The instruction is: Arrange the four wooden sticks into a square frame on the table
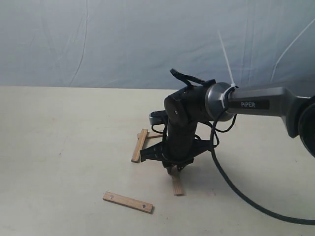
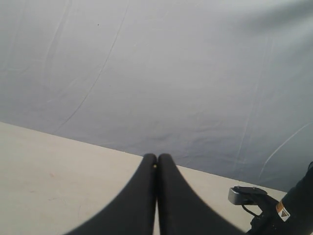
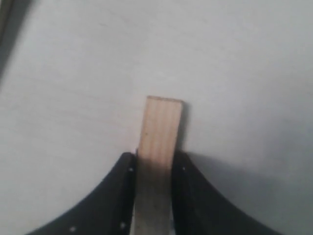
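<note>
The right claw (image 1: 173, 169) points straight down from the right arm (image 1: 266, 104), and its fingers are clamped on the held stick (image 1: 177, 187). The stick sticks out below the fingertips toward the camera. In the right wrist view the same held stick (image 3: 159, 132) runs out from between the two dark fingers (image 3: 117, 196), its squared end clear of them and a thin shadow along one edge. I cannot tell whether that end rests on the tabletop (image 1: 59, 147) or sits just above it.

Just beside the right claw, on the side away from its arm, lies the slanted stick (image 1: 140, 145), its far end on top of another stick. Behind the claw, only a short piece of the fourth stick (image 1: 154, 135) shows, meeting the far end of the slanted one (the wrist hides the rest). In front of the claw and off to that same side, well apart from the others, the holed stick (image 1: 128, 202) lies flat with a small dark hole near each end.

The left claw (image 2: 157, 159) has its fingers pressed together on nothing, above bare tabletop, facing the cloth backdrop (image 2: 171, 73)
</note>
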`<state>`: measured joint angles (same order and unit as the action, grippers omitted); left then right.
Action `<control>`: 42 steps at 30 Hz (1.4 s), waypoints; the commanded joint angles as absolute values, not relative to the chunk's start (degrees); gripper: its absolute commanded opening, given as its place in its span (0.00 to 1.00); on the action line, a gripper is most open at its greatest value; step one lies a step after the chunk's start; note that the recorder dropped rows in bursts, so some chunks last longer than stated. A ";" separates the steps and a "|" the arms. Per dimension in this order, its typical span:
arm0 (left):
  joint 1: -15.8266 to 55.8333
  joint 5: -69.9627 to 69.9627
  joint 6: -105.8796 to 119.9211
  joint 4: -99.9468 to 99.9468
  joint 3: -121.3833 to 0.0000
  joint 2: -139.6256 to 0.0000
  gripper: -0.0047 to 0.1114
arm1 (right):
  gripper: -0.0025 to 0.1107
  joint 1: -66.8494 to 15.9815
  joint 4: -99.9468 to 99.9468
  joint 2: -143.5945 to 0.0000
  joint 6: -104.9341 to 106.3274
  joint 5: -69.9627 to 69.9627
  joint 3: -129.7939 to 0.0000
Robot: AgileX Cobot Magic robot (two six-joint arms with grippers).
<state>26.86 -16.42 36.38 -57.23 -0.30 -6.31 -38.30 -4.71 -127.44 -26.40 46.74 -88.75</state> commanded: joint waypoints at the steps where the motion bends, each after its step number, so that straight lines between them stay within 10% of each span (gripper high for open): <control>1: 26.88 -16.21 36.57 -57.52 0.00 -6.03 0.04 | 0.02 -38.37 -5.26 -127.59 -29.27 51.84 -90.82; 42: 26.88 -16.32 36.57 -57.52 0.00 -6.03 0.04 | 0.01 -32.97 -5.81 -139.54 -39.45 52.10 -113.45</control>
